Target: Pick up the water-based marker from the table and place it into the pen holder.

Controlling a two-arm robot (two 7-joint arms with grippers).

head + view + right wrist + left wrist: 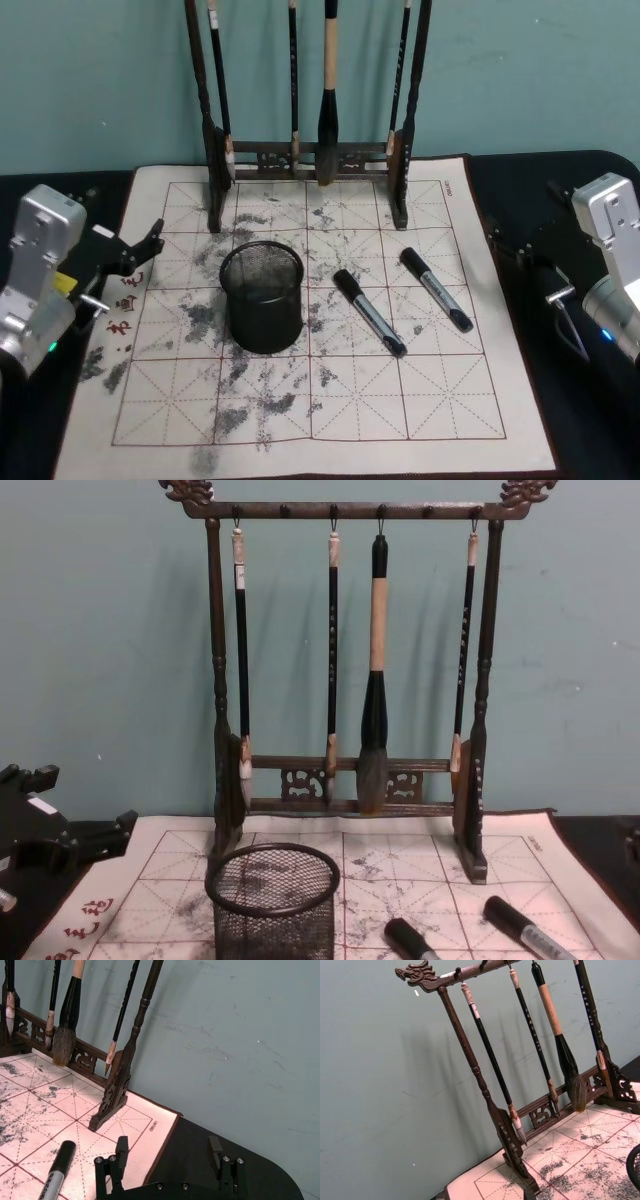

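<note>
The reach has not begun. The right gripper [168, 1152] waits, fingers spread and empty; the nearer marker [436, 289] lies on the mat [450, 400] just inward of them, the pen holder [262, 297] beyond. The left gripper [152, 248] idles, fingers apart. The next move likely needs these fingers lowered astride the marker's barrel.

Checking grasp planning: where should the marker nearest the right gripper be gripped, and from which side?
Probably mid-barrel on the right marker, from straight above, the right gripper turned to close across its width: it lies flat and diagonal on the mat, both long sides free.
</note>
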